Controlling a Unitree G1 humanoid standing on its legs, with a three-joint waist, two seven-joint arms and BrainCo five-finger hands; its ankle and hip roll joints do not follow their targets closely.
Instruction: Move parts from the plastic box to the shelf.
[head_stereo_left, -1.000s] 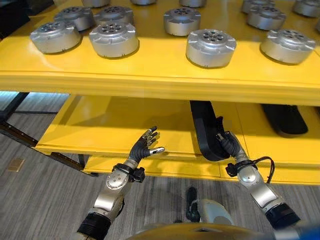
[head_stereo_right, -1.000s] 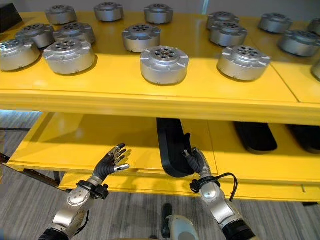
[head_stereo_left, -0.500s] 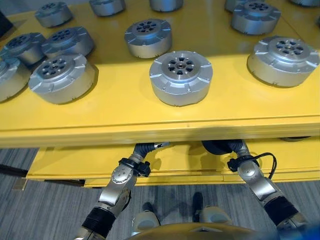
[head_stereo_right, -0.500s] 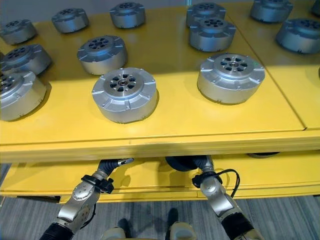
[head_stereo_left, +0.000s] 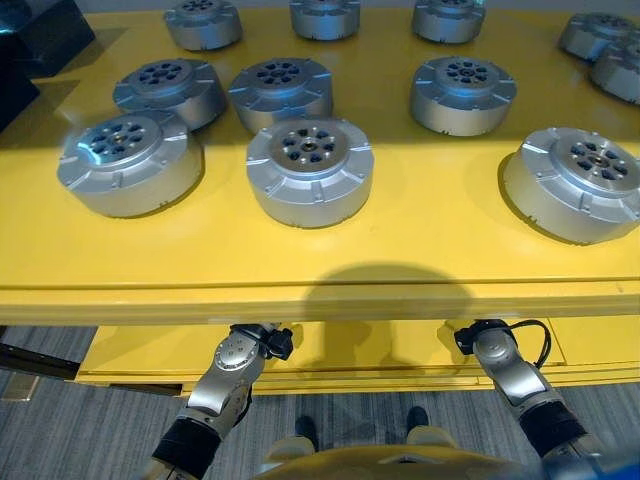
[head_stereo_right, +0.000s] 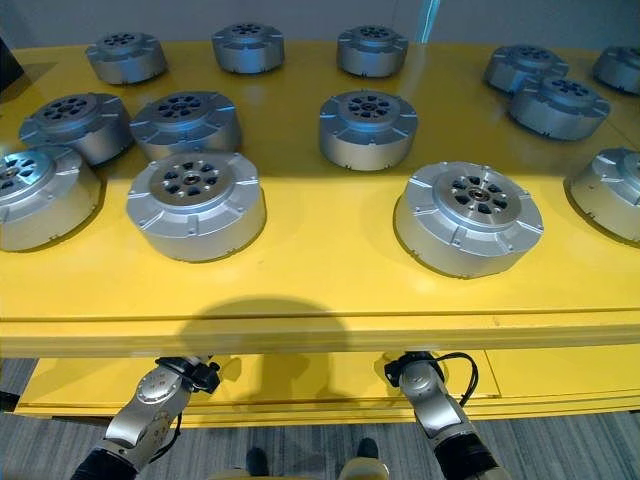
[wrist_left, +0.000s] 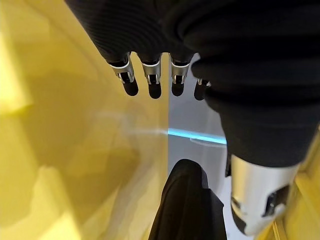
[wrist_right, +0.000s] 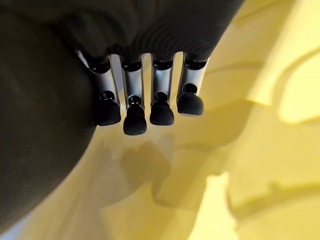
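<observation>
Both arms reach under the upper yellow shelf (head_stereo_left: 420, 262), and its front edge hides the hands in the eye views. My left hand (wrist_left: 150, 82) is open, its fingers straight above the lower yellow shelf (wrist_left: 60, 150). A long black part (wrist_left: 186, 205) lies just beside it. My right hand (wrist_right: 133, 107) has its fingers curled along the edge of that black part (wrist_right: 40, 130), which lies against the palm; the thumb is hidden. Several round silver parts stand on the upper shelf, one (head_stereo_left: 310, 170) near the front and another (head_stereo_right: 468, 216) to its right.
The lower shelf's front lip (head_stereo_left: 380, 352) shows below the upper shelf's edge. Grey floor (head_stereo_left: 90, 435) lies in front of the shelf. More silver parts (head_stereo_right: 368, 126) fill the back of the upper shelf, with bare yellow strips between them.
The view has swung up onto the upper shelf. Both hands have gone deeper under its edge, and the black part is hidden in the eye views.
</observation>
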